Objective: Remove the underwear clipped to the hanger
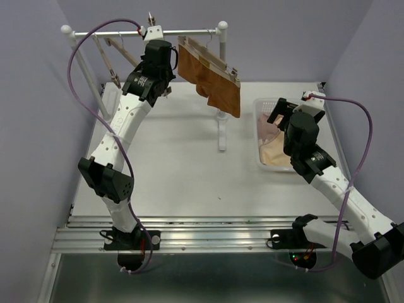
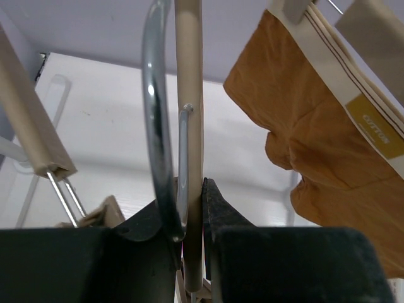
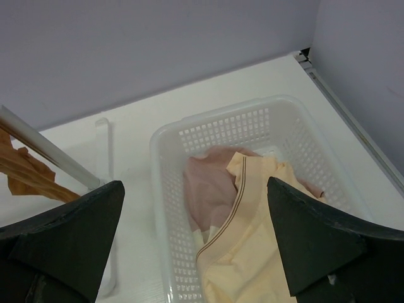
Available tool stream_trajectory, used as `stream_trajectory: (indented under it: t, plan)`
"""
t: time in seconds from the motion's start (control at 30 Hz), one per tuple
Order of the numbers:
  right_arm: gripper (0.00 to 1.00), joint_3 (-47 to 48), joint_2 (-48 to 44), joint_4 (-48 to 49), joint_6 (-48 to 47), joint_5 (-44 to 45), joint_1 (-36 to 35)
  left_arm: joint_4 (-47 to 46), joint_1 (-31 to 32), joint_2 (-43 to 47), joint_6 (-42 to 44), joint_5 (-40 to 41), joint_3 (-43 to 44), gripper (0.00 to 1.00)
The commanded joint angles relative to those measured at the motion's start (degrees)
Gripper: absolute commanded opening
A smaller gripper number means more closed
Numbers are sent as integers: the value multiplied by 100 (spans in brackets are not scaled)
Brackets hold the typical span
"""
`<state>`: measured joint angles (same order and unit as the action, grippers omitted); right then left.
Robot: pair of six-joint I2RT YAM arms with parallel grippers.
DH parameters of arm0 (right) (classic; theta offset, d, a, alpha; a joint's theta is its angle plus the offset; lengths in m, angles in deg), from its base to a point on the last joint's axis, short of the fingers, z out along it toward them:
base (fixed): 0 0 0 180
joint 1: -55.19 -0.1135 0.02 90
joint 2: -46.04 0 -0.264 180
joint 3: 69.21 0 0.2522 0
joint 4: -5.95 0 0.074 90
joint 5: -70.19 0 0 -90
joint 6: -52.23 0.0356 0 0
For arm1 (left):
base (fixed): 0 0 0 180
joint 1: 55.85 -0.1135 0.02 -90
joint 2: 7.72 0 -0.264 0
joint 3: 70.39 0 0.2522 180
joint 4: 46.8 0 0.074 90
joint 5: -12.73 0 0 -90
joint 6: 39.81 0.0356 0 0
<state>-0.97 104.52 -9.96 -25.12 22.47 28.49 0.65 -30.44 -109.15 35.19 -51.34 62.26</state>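
The orange-brown underwear [image 1: 214, 79] with its lighter waistband hangs clipped to a wooden hanger [image 1: 218, 61] on the rack's rail. It also shows in the left wrist view [image 2: 315, 145]. My left gripper [image 1: 169, 66] is up at the rail, left of that garment. In its own view the left gripper [image 2: 202, 189] is shut on a beige hanger rod [image 2: 189, 95] with a chrome hook [image 2: 154, 113]. The pale pink underwear [image 3: 211, 189] and the cream-beige underwear [image 3: 252, 252] lie in a white basket [image 3: 158, 189]. My right gripper [image 3: 196, 189] hovers open and empty above them.
The white rack [image 1: 189, 30] stands at the back, with its post [image 1: 221, 120] and foot on the table. Empty wooden clip hangers [image 1: 107, 60] hang at the rail's left end; one shows in the left wrist view [image 2: 31, 139]. The basket [image 1: 259, 104] sits at the right.
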Motion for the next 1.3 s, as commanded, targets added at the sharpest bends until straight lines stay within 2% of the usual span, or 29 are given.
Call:
stream_trajectory:
  t: [0.0,0.2,0.57,1.13,1.27]
  plan:
    - [100,-25,-161,347,-25,158,-11,-214,-273,114,191,-79,389,0]
    - [100,-16,-153,347,-34,131,-11,-275,-545,141,226,-369,486,0]
    - [100,-43,-188,338,-52,114,-11,-381,-581,325,392,-352,547,0]
    - [100,-34,-30,338,-60,-27,-11,-355,-1029,-211,578,-554,1127,0]
    - [100,-34,-12,347,-69,26,-11,-372,-1239,-334,569,-844,1163,0]
